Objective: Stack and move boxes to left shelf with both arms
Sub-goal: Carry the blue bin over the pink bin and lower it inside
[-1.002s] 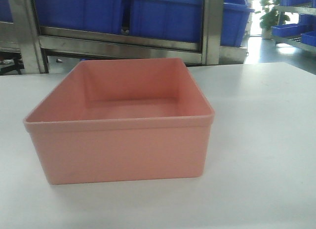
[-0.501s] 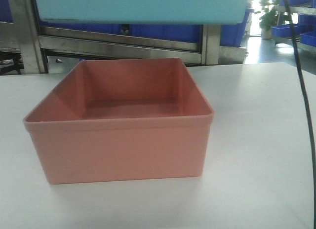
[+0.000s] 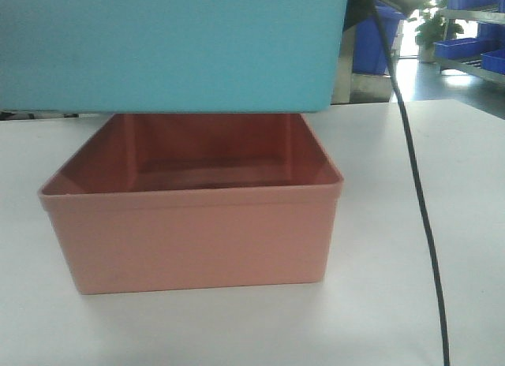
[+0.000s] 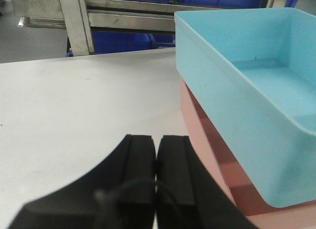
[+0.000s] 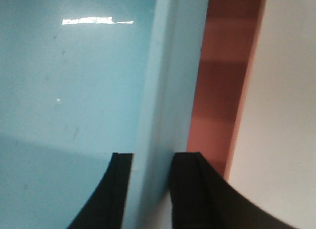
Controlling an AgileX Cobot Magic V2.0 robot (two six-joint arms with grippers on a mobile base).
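Nearest the front camera, the white table (image 3: pixel 473 224) carries the salmon-pink rectangular plastic tub (image 3: pixel 197 240), standing open-side up as the base of the stack. Beside its left wall the left gripper (image 4: pixel 157 140) waits high over the table, its black pads pressed together on nothing, probably held back until the two-armed carry. Above the pink opening hangs the light teal-blue plastic tub (image 3: pixel 173 50), lined up to nest; whether it touches the pink rim yet I cannot tell. The right gripper (image 5: pixel 152 157) straddles its right wall, one pad inside and one outside, pinching the rim to bear it. A thin black cable (image 3: pixel 420 200) trails down alongside. Beyond stand a steel rack frame (image 4: pixel 74 21) and dark blue crates (image 4: pixel 118 41).
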